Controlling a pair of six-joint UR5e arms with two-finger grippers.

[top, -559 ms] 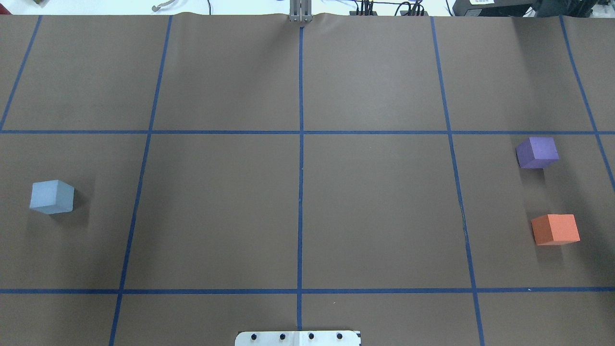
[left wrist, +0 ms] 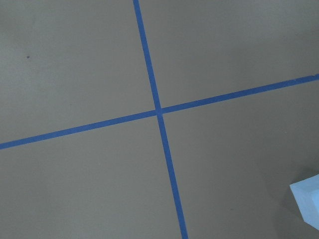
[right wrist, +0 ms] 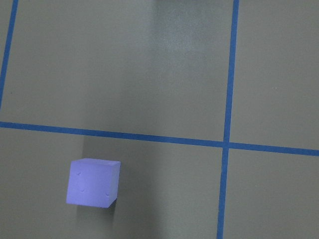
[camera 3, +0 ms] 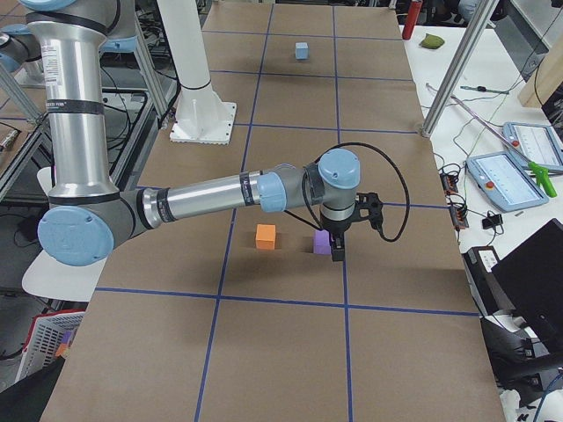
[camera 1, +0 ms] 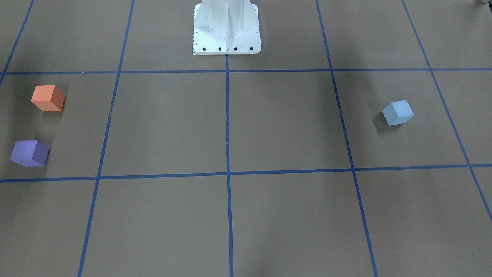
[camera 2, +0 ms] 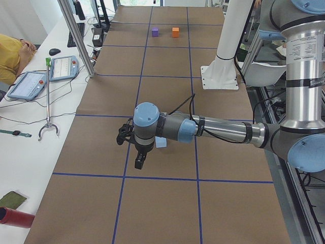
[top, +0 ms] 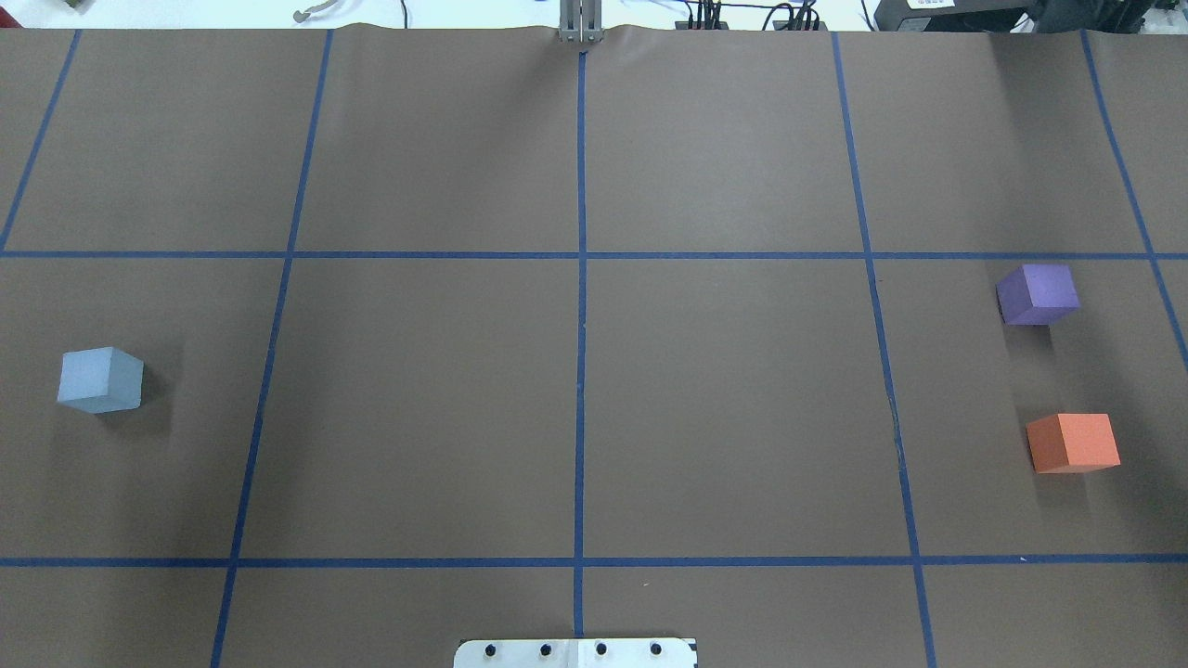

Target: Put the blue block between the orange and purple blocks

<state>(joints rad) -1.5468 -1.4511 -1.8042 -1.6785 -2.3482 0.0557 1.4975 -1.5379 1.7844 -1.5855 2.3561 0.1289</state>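
Far from orange block (top: 1074,443) and purple block (top: 1039,293), blue block (top: 100,379); left gripper (camera 2: 138,162), right gripper (camera 3: 336,253): openness unclear.

Table (top: 724,408) with blue (top: 100,378), orange (top: 1073,443), purple blocks (top: 1038,293)

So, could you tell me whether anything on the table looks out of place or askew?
Nothing is damaged or spilled. Only the blue block sits turned askew to the tape lines, far from the purple block and orange block.
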